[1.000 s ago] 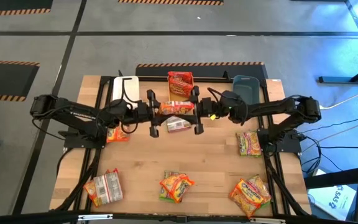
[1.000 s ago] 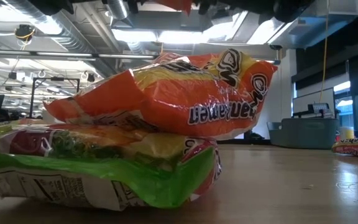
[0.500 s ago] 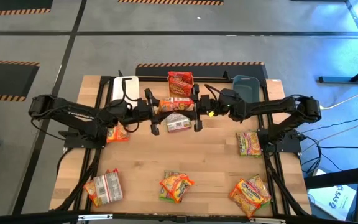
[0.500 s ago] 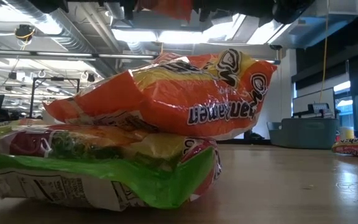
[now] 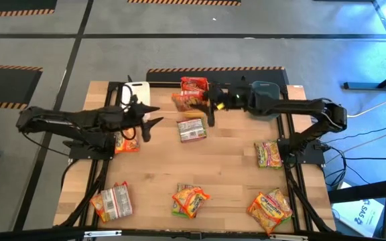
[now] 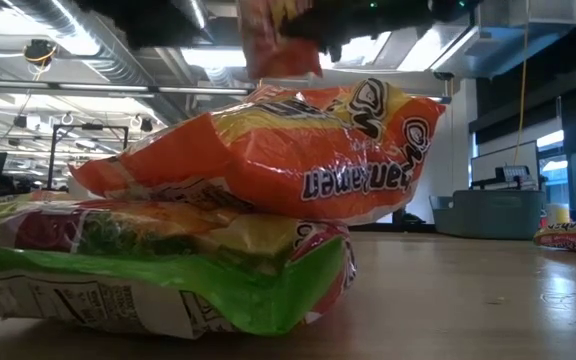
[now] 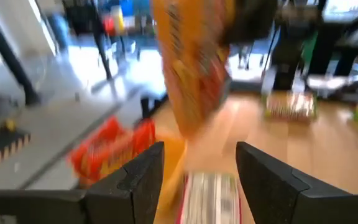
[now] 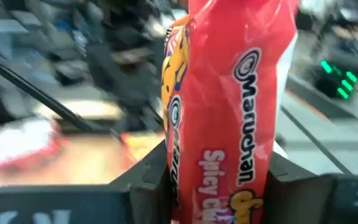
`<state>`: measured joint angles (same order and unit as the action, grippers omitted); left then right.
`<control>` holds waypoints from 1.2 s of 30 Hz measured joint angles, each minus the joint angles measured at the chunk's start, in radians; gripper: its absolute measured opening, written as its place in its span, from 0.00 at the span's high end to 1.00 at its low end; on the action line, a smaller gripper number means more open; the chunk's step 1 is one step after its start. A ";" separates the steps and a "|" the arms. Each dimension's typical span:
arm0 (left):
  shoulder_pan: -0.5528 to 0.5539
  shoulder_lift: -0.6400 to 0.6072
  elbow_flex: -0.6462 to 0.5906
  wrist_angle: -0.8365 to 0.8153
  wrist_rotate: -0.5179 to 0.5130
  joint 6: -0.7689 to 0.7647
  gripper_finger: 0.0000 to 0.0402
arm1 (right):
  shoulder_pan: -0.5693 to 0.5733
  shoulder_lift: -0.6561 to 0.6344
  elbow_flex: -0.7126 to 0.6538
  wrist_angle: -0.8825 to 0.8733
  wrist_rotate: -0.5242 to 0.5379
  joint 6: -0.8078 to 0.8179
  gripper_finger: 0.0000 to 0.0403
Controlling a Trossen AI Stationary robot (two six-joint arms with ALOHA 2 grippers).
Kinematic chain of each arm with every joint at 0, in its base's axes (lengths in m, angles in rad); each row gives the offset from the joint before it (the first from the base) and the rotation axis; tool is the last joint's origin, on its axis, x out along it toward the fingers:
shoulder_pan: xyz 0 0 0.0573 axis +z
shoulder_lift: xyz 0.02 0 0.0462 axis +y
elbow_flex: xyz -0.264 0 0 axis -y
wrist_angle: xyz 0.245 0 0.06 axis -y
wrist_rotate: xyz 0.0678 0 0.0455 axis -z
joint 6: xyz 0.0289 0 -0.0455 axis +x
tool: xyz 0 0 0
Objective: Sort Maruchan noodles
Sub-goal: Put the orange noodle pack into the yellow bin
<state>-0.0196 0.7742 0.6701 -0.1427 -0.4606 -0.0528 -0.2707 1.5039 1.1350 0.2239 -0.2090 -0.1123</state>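
A red noodle packet [image 8: 229,99] is pinched upright between the two fingers of the right hand [image 5: 206,102]. From above, that packet [image 5: 187,100] hangs at the far middle of the worktop [image 5: 233,181], right over the orange bin [image 5: 194,85], which already has a red packet in it. The grey-blue bin [image 5: 263,90] lies under the right arm and the white bin [image 5: 134,94] is at the far left.

The left hand [image 5: 146,122] hangs over the worktop to the left of centre with its fingers [image 7: 143,177] spread apart and nothing between them. A packet lying silvery back up [image 5: 191,130] rests on the wood between the two hands, near the middle.

Other packets are scattered about: one under the left arm [image 5: 126,144], one at the near left corner [image 5: 112,201], a stacked pair at the near middle [image 5: 190,200], a green-yellow one on the right side [image 5: 269,153] and an orange-yellow one at the near right [image 5: 270,208]. Seen from worktop height, the stacked pair is an orange packet [image 6: 268,155] lying on a green one [image 6: 158,265].
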 joint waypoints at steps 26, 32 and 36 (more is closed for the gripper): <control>0.000 0.098 -0.002 -0.159 0.009 -0.097 0.52 | -0.182 0.497 0.787 -1.075 0.086 -0.213 0.72; 0.000 0.097 -0.002 -0.154 0.009 -0.095 0.52 | -0.182 0.551 0.787 -1.101 0.132 -0.236 0.72; 0.000 0.097 -0.002 -0.153 0.009 -0.095 0.52 | -0.182 0.575 0.787 -1.120 0.218 -0.249 0.72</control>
<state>-0.0200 0.8715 0.6685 -0.2955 -0.4519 -0.1478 -0.4522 2.0789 1.9224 -0.8961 0.0093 -0.3611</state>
